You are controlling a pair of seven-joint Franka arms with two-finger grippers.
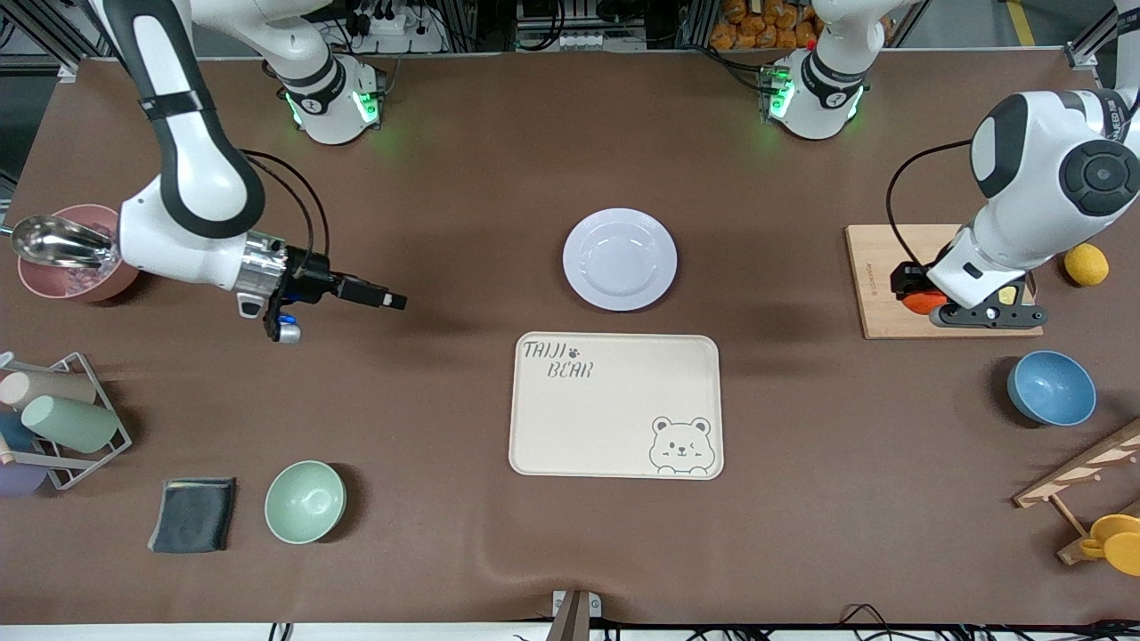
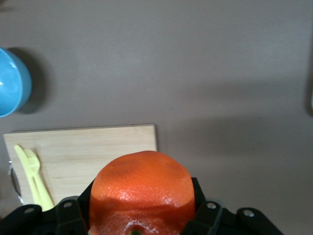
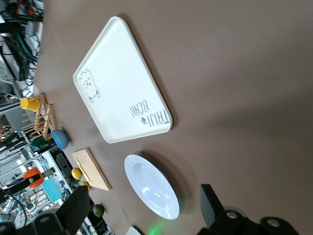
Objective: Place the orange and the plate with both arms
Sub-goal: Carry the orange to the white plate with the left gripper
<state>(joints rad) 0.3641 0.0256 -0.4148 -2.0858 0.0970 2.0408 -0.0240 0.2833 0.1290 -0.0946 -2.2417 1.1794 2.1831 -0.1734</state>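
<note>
At frame right, left gripper (image 1: 926, 303) clamped on orange (image 1: 916, 301) over cutting board (image 1: 877, 276); right gripper (image 1: 392, 301) apart, waiting mid-left.

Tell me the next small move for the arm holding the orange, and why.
Probably carry the orange across toward the plate. The left gripper is shut on it and high over the board, while the plate lies bare at mid-table. The right gripper hangs open toward its own end, short of the plate.
</note>
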